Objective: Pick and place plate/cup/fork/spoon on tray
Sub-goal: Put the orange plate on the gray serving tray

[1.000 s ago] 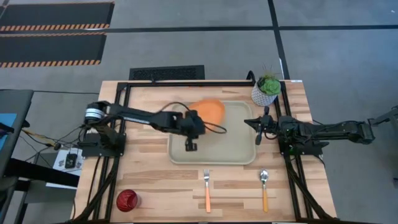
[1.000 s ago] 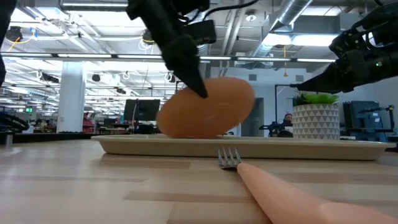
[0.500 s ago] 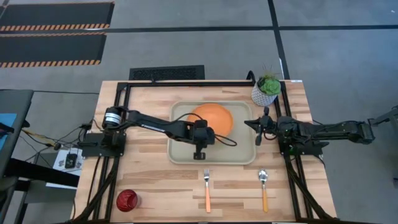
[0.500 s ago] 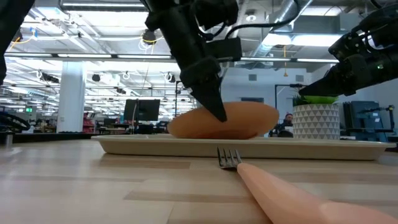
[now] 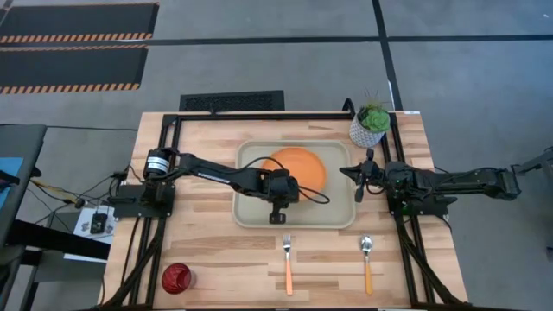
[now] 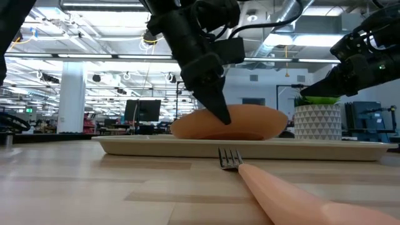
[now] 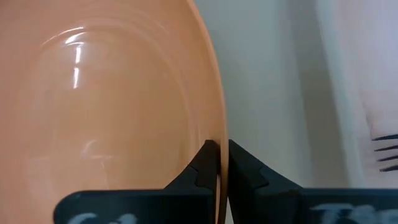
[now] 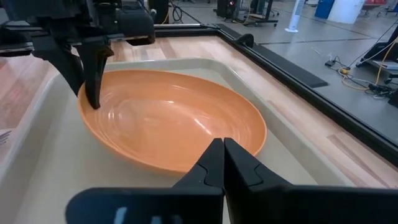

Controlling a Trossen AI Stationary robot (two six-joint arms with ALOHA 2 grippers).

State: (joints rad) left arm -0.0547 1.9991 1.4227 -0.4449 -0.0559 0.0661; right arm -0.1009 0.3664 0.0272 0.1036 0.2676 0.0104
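The round orange plate point(image 5: 299, 168) lies in the pale tray point(image 5: 333, 212), still tilted in the low view point(image 6: 250, 122). My left gripper point(image 5: 278, 192) stands over the plate's near-left rim, shut on it. My right gripper point(image 5: 358, 177) is shut and empty, hovering at the tray's right edge. The red cup point(image 5: 177, 278) stands at the table's near left. The fork point(image 5: 288, 262) and the spoon point(image 5: 367, 259) lie on the table in front of the tray. My left gripper pinches the plate's rim point(image 7: 218, 134) between its two fingers, one finger point(image 7: 200, 167) on the inner face and one on the outer. The fingers come from above, pointing down. The plate sits tilted in the tray.
A white pot with a green plant point(image 5: 371, 125) stands at the tray's far right corner. A black frame point(image 5: 233, 115) runs round the work area. The fork's tines point(image 6: 230, 158) lie close to the tray's near rim.
My left gripper has gone toward the table's near edge and down with the plate. The plate has come from a steep tilt at the tray's far left rim to a low tilt over the tray's middle.
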